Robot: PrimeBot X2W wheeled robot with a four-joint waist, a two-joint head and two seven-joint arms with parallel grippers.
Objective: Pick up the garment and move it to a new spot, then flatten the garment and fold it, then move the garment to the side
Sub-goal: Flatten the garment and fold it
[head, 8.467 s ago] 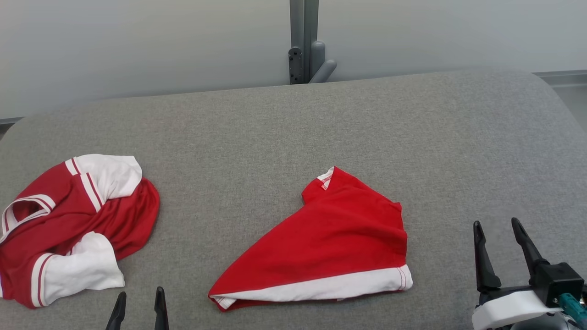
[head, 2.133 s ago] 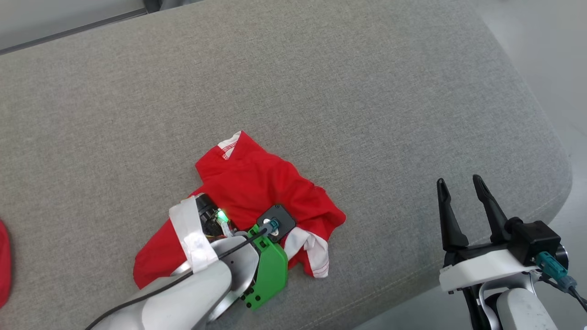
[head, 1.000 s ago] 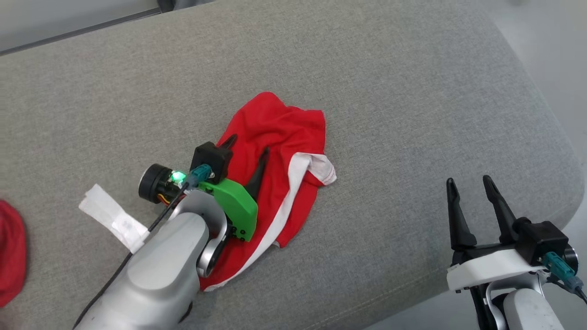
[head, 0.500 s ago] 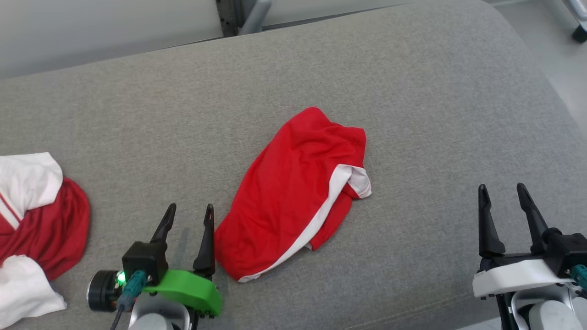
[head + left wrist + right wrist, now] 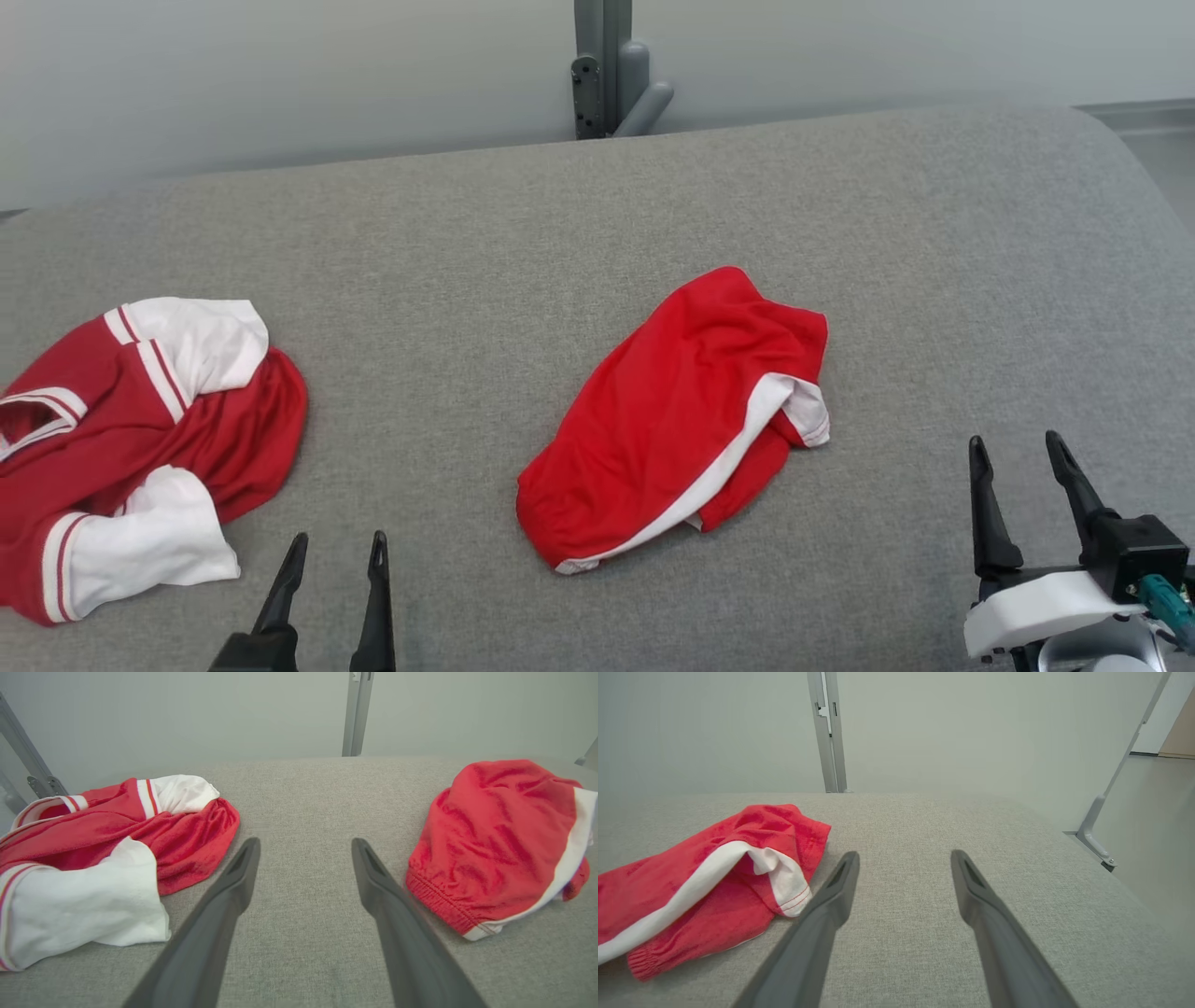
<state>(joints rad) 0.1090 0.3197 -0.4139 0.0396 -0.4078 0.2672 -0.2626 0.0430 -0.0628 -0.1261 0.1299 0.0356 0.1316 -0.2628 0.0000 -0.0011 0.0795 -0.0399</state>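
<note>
The garment is a pair of red shorts with a white stripe, lying crumpled near the middle of the grey padded table. In the left wrist view the garment lies right of the fingers; in the right wrist view the garment lies left of them. My left gripper is open at the lower left, apart from the cloth, with nothing between its fingers. My right gripper is open at the lower right, also empty and clear of the cloth.
A second red and white garment lies bunched at the table's left edge, also seen as a jersey in the left wrist view. A grey post stands behind the table's far edge. The table's rounded right end drops to the floor.
The left gripper has drawn back to the lower left. The shorts lie crumpled in a new shape. The head camera has swung back left.
</note>
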